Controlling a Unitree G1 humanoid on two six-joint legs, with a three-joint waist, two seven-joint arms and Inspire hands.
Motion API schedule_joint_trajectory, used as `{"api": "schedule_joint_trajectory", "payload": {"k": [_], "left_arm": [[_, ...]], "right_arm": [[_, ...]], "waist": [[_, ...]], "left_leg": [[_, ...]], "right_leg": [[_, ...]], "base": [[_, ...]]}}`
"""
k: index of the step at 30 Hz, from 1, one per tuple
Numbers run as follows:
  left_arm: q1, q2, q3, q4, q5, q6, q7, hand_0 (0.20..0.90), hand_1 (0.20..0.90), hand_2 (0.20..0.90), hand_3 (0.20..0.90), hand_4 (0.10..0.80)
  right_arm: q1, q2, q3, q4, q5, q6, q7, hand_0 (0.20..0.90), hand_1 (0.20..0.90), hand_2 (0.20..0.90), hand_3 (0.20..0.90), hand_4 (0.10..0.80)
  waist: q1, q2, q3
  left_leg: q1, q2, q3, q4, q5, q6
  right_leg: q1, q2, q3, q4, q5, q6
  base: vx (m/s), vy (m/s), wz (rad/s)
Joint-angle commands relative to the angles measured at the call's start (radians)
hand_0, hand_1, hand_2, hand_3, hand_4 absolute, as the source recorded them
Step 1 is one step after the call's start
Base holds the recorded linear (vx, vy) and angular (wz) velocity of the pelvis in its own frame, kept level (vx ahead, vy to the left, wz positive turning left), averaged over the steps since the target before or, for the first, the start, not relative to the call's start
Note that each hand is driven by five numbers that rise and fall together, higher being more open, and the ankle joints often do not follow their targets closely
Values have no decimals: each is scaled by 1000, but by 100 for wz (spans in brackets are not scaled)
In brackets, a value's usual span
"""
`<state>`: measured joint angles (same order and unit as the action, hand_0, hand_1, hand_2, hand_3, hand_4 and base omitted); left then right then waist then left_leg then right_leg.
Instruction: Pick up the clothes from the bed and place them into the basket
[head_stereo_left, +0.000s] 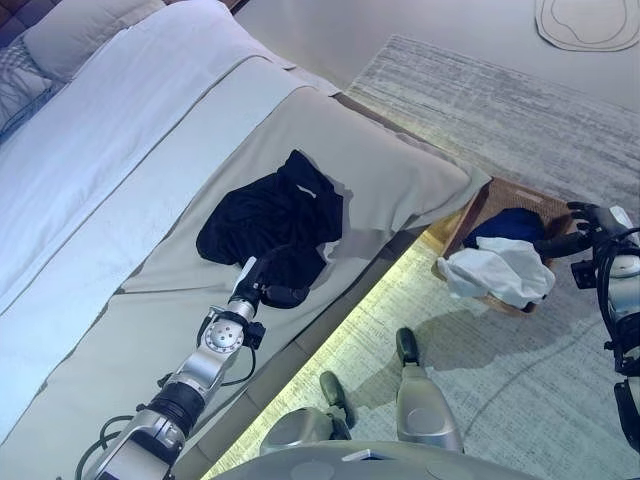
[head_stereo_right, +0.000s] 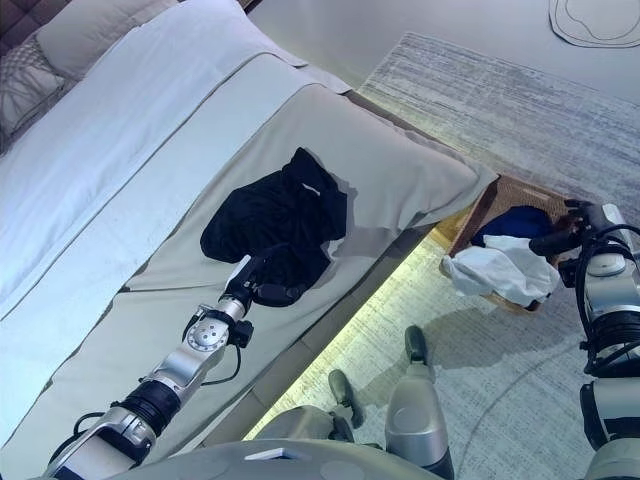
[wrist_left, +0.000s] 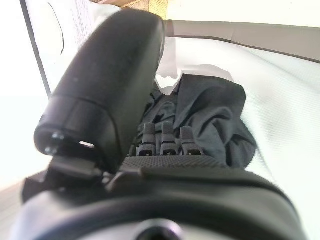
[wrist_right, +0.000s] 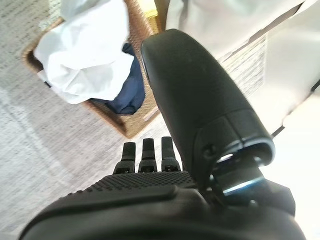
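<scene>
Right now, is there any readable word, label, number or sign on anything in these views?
None can be read.
Dark garment on the bed: no print visible.
Basket, white garment, rug: no text.
Both robot hands: no legible markings.

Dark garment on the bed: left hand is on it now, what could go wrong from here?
1. The dark garment lies spread and bunched; the left hand meets only its near edge, so a grasp may catch one fold and the rest could drag or slip.
2. The basket already holds a white garment spilling over its rim, so another piece may slide onto the rug.
</scene>
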<state>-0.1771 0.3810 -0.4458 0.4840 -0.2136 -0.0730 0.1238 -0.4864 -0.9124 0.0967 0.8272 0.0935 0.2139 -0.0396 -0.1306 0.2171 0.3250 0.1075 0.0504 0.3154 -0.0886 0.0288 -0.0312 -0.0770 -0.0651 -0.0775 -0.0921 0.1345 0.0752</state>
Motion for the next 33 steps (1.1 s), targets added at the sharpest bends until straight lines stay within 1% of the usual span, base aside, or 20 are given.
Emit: {"api": "schedule_joint_trajectory", "payload": {"k": [1,3,6,8,10,12,13,14,16,20,22,24,25,26,27,28,29,30,31,33], "left_arm": [[-23,44,-11,-36,5,-67,35,900,900,900,900,800],[-19,44,-7,-41,-1,-64,42,900,900,900,900,800],[-13,40,-3,-38,-14,-59,50,900,900,900,900,800],[-2,32,2,-26,-24,-45,44,900,900,900,900,800],[5,27,2,-22,-38,-40,55,900,900,900,900,800],[8,13,-6,-25,-64,-37,95,900,900,900,900,800],[9,11,-7,-26,-68,-39,105,900,900,900,900,800],[21,0,-11,-31,-63,-38,123,900,900,900,900,800],[45,-4,-14,-43,-53,-39,142,900,900,900,900,800],[87,27,-6,-78,-12,-29,139,900,900,900,900,800],[83,53,2,-92,0,-18,123,900,900,900,900,800],[74,70,11,-95,3,-16,96,900,900,900,900,800],[69,80,17,-89,4,-22,71,900,900,900,900,800],[67,84,19,-84,5,-26,58,900,900,900,900,800],[64,92,22,-74,11,-30,33,900,900,900,900,800],[67,102,23,-68,14,-37,16,900,900,900,900,800],[70,105,25,-66,14,-43,14,900,900,900,900,800],[75,109,30,-61,16,-62,15,900,900,900,900,800],[75,110,34,-63,16,-88,18,900,900,900,900,800],[65,102,36,-77,5,-117,22,900,900,900,900,800]], "right_arm": [[-90,6,60,7,-51,-78,-17,900,900,900,900,800],[-98,4,63,9,-44,-78,-13,900,900,900,900,800],[-114,7,73,6,-96,-78,-4,900,900,900,900,800],[-132,10,103,4,-151,-93,10,900,900,900,900,800],[-147,13,128,-7,-194,-98,-22,900,900,900,900,800],[-192,30,173,-23,-254,-103,-105,900,900,900,900,800],[-198,32,178,-23,-269,-108,-122,900,900,900,900,800],[-225,45,199,-22,-285,-106,-166,900,900,900,900,800],[-251,63,221,-38,-281,-95,-203,900,900,900,900,800],[-278,87,252,-106,-269,-45,-246,900,900,900,900,800],[-317,81,267,-122,-257,-13,-260,900,900,900,900,800],[-364,61,276,-119,-232,0,-267,900,900,900,900,800],[-394,43,283,-117,-214,16,-265,900,900,900,900,800],[-405,35,286,-116,-211,21,-266,900,900,900,900,800],[-418,24,292,-114,-207,27,-261,900,900,900,900,800],[-428,19,296,-115,-203,32,-254,900,900,900,900,800],[-434,20,299,-116,-201,32,-253,900,900,900,900,800],[-456,28,310,-113,-197,29,-258,900,900,900,900,800],[-495,38,327,-101,-198,32,-263,900,900,900,900,800],[-547,44,350,-73,-221,37,-266,900,900,900,900,800]], "waist": [[9,-119,-96],[17,-123,-101],[28,-130,-107],[44,-139,-118],[53,-144,-122],[76,-151,-128],[79,-151,-129],[94,-150,-133],[114,-149,-138],[159,-147,-144],[186,-148,-135],[202,-143,-128],[204,-140,-125],[205,-140,-124],[211,-140,-120],[222,-144,-114],[228,-145,-108],[247,-145,-90],[265,-140,-65],[289,-123,-28]], "left_leg": [[28,29,-20,39,-70,-48],[30,30,-23,36,-67,-49],[31,31,-31,32,-64,-49],[30,32,-39,32,-59,-49],[32,32,-49,28,-54,-47],[26,28,-76,30,-52,-41],[25,27,-80,30,-51,-40],[24,22,-98,30,-51,-36],[23,12,-126,33,-51,-31],[9,-18,-214,42,-48,-16],[-12,-35,-270,46,-44,-9],[-31,-52,-329,33,-33,0],[-43,-65,-372,25,-24,4],[-49,-71,-395,23,-19,7],[-59,-85,-435,30,-15,12],[-71,-94,-456,49,-16,13],[-76,-96,-460,58,-17,14],[-91,-99,-463,79,-19,14],[-111,-103,-468,102,-21,15],[-143,-111,-480,130,-22,18]], "right_leg": [[49,-27,-16,5,-43,15],[53,-28,-22,5,-44,15],[60,-29,-33,5,-45,14],[71,-32,-43,5,-47,13],[79,-33,-46,5,-47,13],[93,-35,-57,5,-50,11],[95,-36,-59,5,-51,10],[105,-37,-62,5,-53,8],[121,-39,-66,5,-59,4],[148,-41,-68,33,-80,-9],[142,-40,-65,59,-96,-17],[128,-27,-48,81,-115,-26],[117,-15,-34,97,-129,-34],[112,-9,-25,109,-138,-39],[104,0,-14,139,-157,-49],[96,-4,-27,164,-167,-53],[93,-10,-39,176,-171,-54],[82,-24,-68,204,-179,-55],[64,-36,-93,235,-190,-60],[37,-41,-117,273,-211,-75]], "base": [[-14,22,8],[-18,34,10],[-12,39,6],[3,47,7],[5,52,12],[7,84,16],[33,85,14],[60,95,14],[82,111,31],[71,65,51],[-36,17,63],[-73,16,97],[-56,13,126],[-19,14,166],[36,6,154],[44,4,119],[25,12,91],[-37,49,58],[-100,95,43],[-106,109,13]]}}
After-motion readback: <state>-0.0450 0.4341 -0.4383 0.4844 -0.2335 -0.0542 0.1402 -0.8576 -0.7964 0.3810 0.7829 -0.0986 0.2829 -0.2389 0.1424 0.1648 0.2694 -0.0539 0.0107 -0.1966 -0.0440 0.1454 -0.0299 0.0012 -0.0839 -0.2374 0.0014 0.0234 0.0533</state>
